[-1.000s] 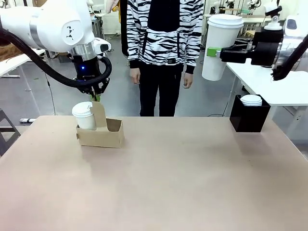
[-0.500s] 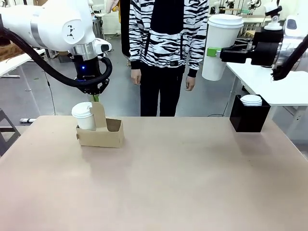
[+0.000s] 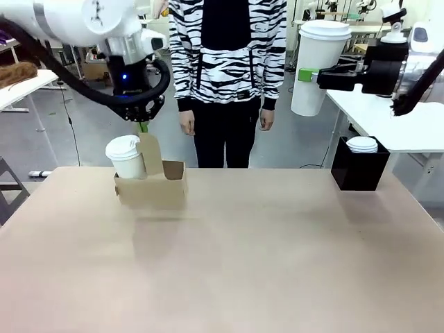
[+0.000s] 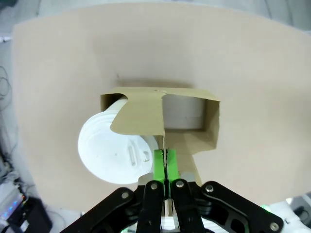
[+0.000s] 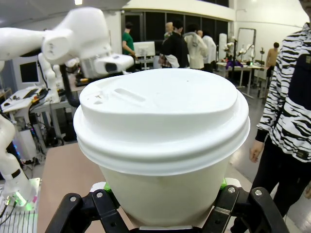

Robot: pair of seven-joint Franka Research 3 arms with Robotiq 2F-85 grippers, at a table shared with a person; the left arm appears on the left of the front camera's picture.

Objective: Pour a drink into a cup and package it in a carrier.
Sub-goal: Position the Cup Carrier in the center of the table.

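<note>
In the front view, the left gripper (image 3: 142, 126) is clenched on the upright handle panel of the carrier (image 3: 154, 189). The carrier hangs just above the table (image 3: 277, 270), its shadow apart from its base. A small cup (image 3: 125, 157) with a white lid fills the carrier's left slot; the other slot is empty. Well right of the carrier and higher, the right gripper (image 3: 310, 75) grasps a big lidded cup (image 3: 320, 66).

In the left wrist view, green pads pinch the handle's edge between the filled and empty slots.

In the right wrist view, fingers clasp the big cup's middle, and its lid hides any contents.

Packaging looks nearly done. Next comes a level carry, since the loaded side could tip the carrier.
</note>
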